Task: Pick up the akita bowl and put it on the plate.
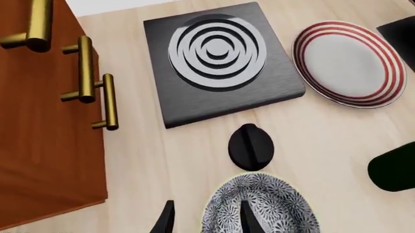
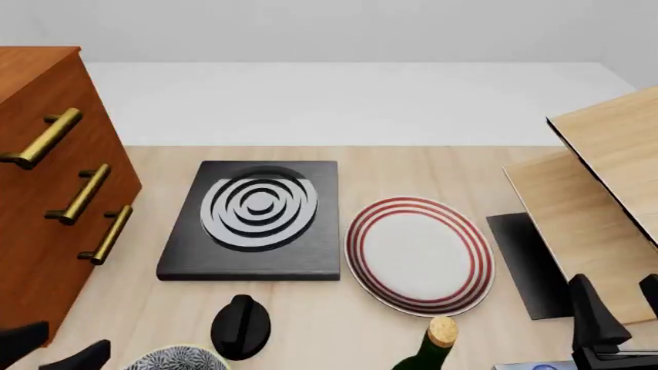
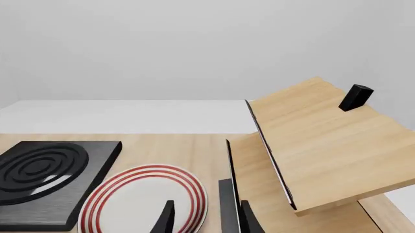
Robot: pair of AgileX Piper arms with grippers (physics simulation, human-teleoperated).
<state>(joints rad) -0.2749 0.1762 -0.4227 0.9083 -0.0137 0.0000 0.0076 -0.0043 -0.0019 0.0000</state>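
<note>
- Your left gripper (image 1: 206, 221) sits nearest you with its two dark fingers spread apart; in the left wrist view one finger is over the rim of the round, deep, blue-and-white floral akita bowl (image 1: 259, 206) and the other is outside it, but you cannot tell whether either touches.
- That bowl stands upright on the pale wooden table (image 2: 411, 166), mouth facing up; being round, it has no long axis to speak of. In the front view only its far rim (image 2: 177, 359) shows at the near edge.
- Just beyond the bowl lies the black round knob (image 2: 240, 327), its raised grip ridge running away from you.
- Beside the bowl, to the right, stands a dark green bottle with a cork stopper (image 2: 432, 348).
- Your right gripper (image 3: 206, 218) hangs well to the bowl's right, fingers apart and holding nothing.
- Farther than the bowl and to the right lies the round flat white plate with red rings (image 2: 420, 254), bare.
- Straight beyond the knob is the black square slab with grey-white rings (image 2: 257, 220).
- Left of the bowl stands the brown wooden cabinet with brass handles (image 2: 41, 231).
</note>
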